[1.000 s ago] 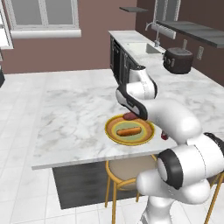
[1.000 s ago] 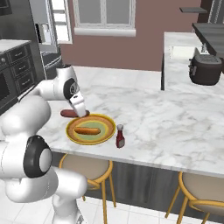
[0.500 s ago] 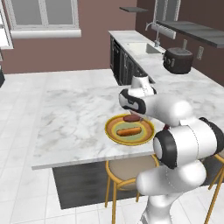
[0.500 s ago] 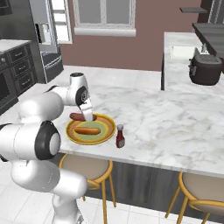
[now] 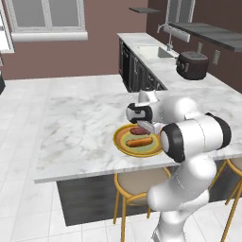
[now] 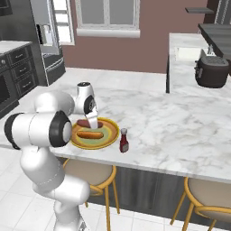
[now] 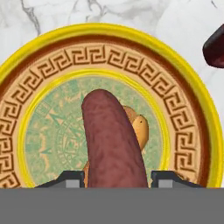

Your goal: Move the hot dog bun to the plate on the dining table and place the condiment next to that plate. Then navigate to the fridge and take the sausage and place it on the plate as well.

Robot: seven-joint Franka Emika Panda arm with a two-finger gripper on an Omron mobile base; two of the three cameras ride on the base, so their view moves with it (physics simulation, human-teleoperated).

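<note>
Gripping the sausage (image 7: 114,140), claw (image 7: 117,177) hangs over the plate (image 7: 192,109) on the marble worktop (image 5: 80,127). Bun (image 7: 139,127) lies on plate, mostly hidden behind sausage only in hand view. Condiment (image 6: 124,140) stands just beside plate; its dark edge is cut off in hand view.

Standing under the marble overhang: wooden stools with tan seats (image 5: 142,182), one more showing at the far right (image 6: 205,198). Sitting on the back counter: a dark toaster (image 6: 212,72), beside a sink with a faucet (image 5: 153,51). Letting in light on the brown wall: a white-framed window (image 6: 107,16). Lining the left wall: dark cabinets (image 6: 18,83).
</note>
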